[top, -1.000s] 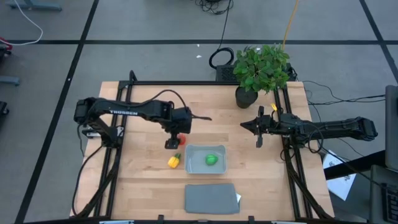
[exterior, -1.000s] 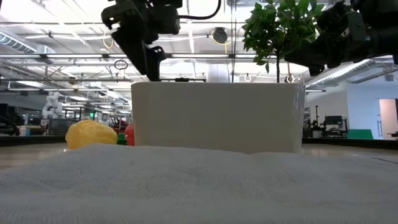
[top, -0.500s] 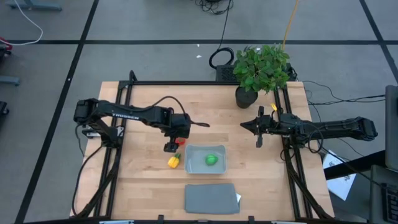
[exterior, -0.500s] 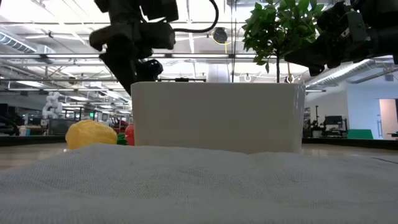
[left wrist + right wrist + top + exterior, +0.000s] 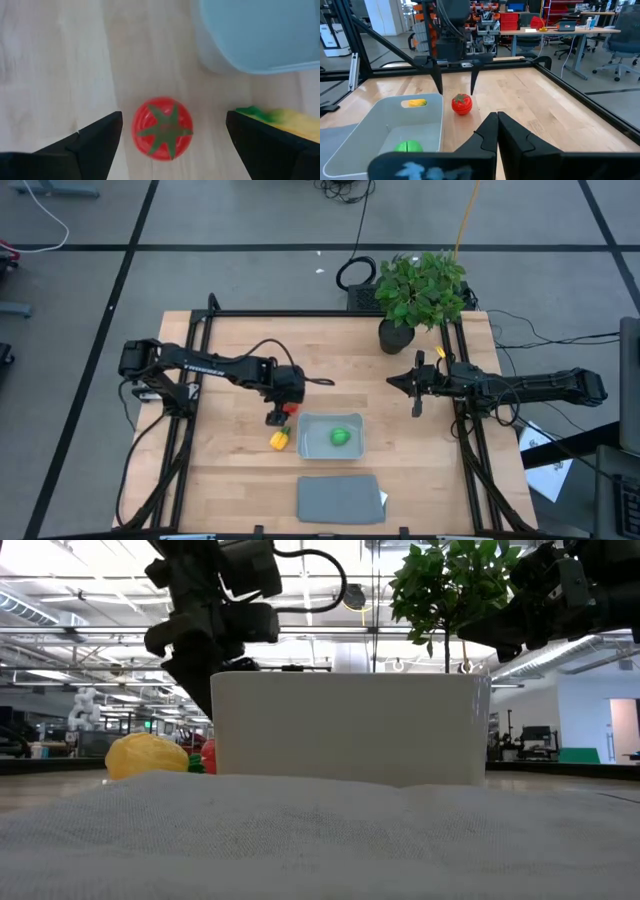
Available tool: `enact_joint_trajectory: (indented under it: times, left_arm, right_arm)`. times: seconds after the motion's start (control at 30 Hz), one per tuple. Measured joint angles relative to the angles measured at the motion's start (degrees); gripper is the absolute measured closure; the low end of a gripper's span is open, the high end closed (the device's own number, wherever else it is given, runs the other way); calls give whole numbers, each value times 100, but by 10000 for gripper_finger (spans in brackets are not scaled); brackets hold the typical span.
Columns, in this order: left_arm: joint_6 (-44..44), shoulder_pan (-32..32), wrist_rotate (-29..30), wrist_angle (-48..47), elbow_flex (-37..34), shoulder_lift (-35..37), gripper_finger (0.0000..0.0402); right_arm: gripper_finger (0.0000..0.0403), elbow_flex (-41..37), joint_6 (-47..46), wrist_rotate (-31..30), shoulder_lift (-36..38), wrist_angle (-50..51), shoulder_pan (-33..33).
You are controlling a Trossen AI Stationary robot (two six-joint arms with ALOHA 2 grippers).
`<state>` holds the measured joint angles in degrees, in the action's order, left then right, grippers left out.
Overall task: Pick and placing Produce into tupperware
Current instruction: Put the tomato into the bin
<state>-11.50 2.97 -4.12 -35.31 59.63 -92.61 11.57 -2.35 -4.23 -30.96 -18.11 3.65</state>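
Note:
The round red piece, with a green star top, sits on the wooden table just left of the tupperware. My left gripper is open above it, one finger on either side with a gap each way. The yellow piece lies on the table near the tub's near-left corner. The round green piece rests inside the tub. My right gripper is shut and hovers at the table's right side, touching nothing.
A flat grey cloth lies near the table's near edge. A leafy potted plant stands at the far right corner. Bare wood lies between the tub and my right gripper.
My left gripper has come down toward the red piece; its fingers now stand on either side of that piece. The produce and the tub have not moved.

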Motion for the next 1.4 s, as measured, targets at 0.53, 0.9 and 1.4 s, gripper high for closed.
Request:
enact_joint_trajectory:
  times: [0.53,0.9,1.4]
  left_arm:
    - [-20,230,-304,279,-244,1,39]
    - [3,230,-255,429,-248,-413,39]
    - [-153,230,-243,418,-238,-922,39]
  right_arm:
    - [403,0,2,0,-12,0,2]
    - [403,0,20,-1,-199,-13,1]
    - [403,0,63,-2,-221,-46,0]
